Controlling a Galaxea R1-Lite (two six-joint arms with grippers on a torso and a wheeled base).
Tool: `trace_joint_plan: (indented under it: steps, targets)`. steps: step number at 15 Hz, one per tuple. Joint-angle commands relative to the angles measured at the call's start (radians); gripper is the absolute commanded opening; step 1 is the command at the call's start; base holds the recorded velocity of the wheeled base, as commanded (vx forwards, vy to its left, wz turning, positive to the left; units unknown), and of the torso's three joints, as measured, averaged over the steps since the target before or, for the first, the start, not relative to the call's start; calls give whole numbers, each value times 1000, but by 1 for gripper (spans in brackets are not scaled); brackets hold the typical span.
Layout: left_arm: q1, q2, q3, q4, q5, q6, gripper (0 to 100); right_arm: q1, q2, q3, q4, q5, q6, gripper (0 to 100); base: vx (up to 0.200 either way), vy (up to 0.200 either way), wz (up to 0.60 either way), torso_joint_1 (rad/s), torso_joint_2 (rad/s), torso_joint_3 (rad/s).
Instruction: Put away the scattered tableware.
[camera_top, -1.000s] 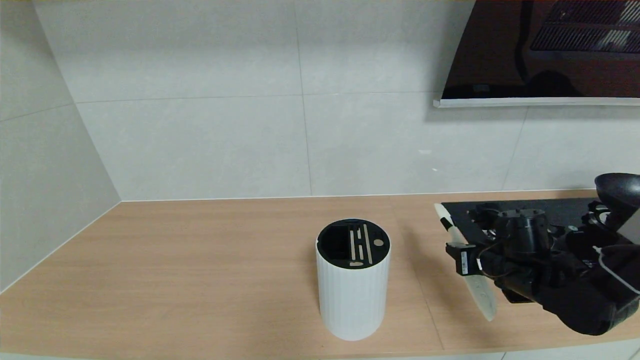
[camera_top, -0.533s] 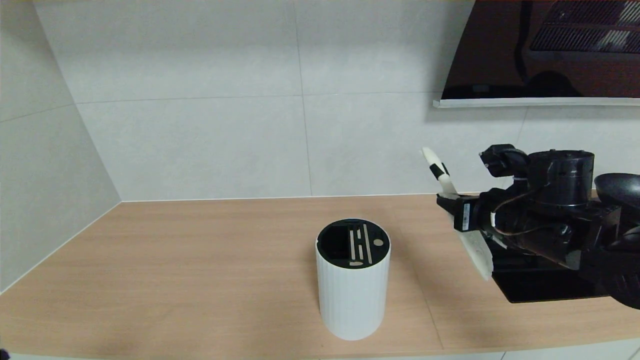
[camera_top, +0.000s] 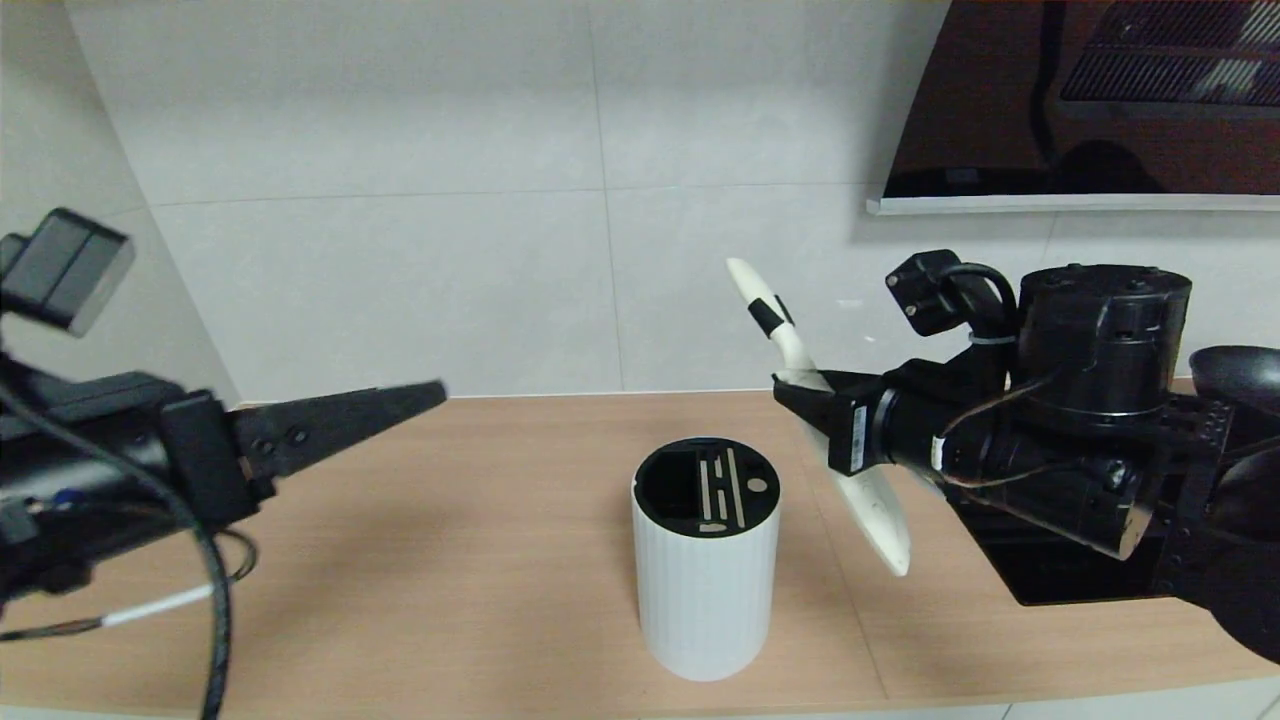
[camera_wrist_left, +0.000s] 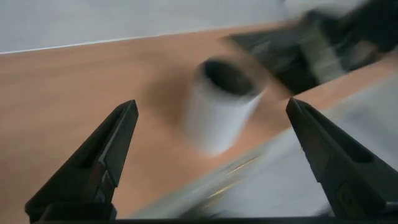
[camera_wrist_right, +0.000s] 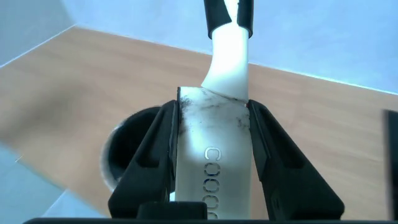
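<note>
My right hand (camera_top: 812, 418) is clamped on the white knife (camera_top: 872, 512), holding it tilted in the air just beside the white holder (camera_top: 707, 590). The blade points down and the black-banded handle points up toward the back edge. The holder stands upright near the tabletop's (camera_top: 450, 560) front edge. My left hand (camera_top: 430, 395) hangs spread open over the tabletop's left end, holding nothing.

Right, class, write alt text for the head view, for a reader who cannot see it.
The right hand grips a white knife, tilted tip down, right of a white cylindrical holder with a slotted black top on a wooden counter. The left hand hovers to the holder's left.
</note>
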Motion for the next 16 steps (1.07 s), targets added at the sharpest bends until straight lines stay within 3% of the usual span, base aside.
trace_joint_plan:
  steps: [1, 2, 3, 7, 11, 16]
  targets:
    - [-137, 227, -1, -167, 8, -180, 100, 61, 8, 11, 2, -6, 5, 0, 0, 0, 0, 0, 0, 0]
    - [-161, 232, -1, -209, 8, -266, 100, 98, 6, 12, 7, -8, 26, 0, 0, 0, 0, 0, 0, 0]
    - [-186, 235, -3, -226, 7, -328, 100, 140, 5, 8, 7, -17, 46, 0, 0, 0, 0, 0, 0, 0]
    - [-243, 292, 2, -267, 25, -346, 100, 184, 3, 9, -1, -40, 48, 0, 0, 0, 0, 0, 0, 0]
    - [-321, 397, -3, -425, 183, -352, 100, 206, 9, 12, -24, -38, 48, 0, 0, 0, 0, 0, 0, 0]
    - [-327, 405, -3, -459, 199, -352, 100, 238, 17, 12, -26, -40, 51, 0, 0, 0, 0, 0, 0, 0]
